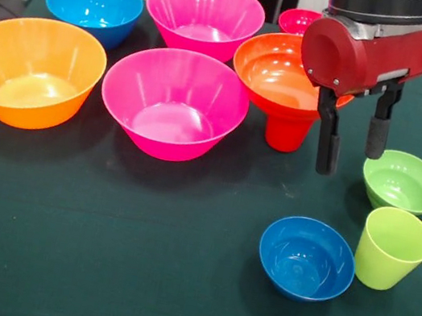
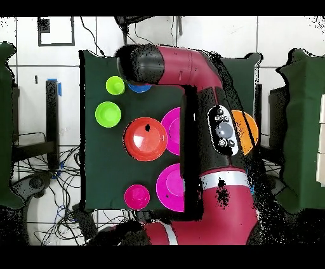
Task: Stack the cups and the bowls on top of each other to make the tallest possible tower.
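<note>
Pincer [image 1: 352, 146] hangs released and empty, fingers apart, above the tabletop [image 1: 93, 268]. Nearest me stand the small blue bowl [image 1: 307, 258] and lime cup [image 1: 392, 248], mouths up, long axis vertical; the green bowl [image 1: 404, 181] sits just behind. Farther back, the red-orange bowl [image 1: 283, 73] rests on the red cup [image 1: 288, 131]. I'd grip the green bowl's rim squarely and lower it centred on that tower.

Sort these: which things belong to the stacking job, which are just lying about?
Job: red-orange bowl on red cup, lime cup, green bowl, small blue bowl, pink bowls, orange bowl, larger blue bowl, small red bowl.
Lying about: cables.
</note>
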Motion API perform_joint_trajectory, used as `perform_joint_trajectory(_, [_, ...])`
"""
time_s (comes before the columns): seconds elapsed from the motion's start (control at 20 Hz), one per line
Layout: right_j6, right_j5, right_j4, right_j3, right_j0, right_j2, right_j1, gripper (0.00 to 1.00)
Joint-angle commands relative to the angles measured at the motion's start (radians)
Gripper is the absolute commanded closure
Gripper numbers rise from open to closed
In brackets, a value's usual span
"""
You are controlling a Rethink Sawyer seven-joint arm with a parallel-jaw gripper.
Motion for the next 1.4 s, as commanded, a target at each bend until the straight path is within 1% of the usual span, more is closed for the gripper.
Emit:
perform_joint_trajectory(0.05, [0.055,0.041,-0.034,0.061,-0.008,0.021,0.029,0.0])
perform_joint_trajectory(0.15, [0.048,0.079,-0.043,0.043,0.0,0.007,0.035,0.0])
perform_joint_trajectory(0.2, [0.056,0.066,-0.039,0.044,-0.001,0.009,0.036,0.0])
perform_joint_trajectory(0.35, [0.071,0.069,-0.037,0.034,0.006,0.003,0.038,0.0])
perform_joint_trajectory(0.65, [0.062,0.073,-0.048,0.032,0.01,-0.003,0.038,0.0])
perform_joint_trajectory(1.0, [0.069,0.057,-0.051,0.003,0.018,-0.001,0.076,0.0])
perform_joint_trajectory(1.25, [0.105,0.056,-0.052,-0.023,0.046,-0.017,0.1,0.0])
perform_joint_trajectory(1.4, [0.097,0.048,-0.05,-0.027,0.053,-0.01,0.117,0.0])
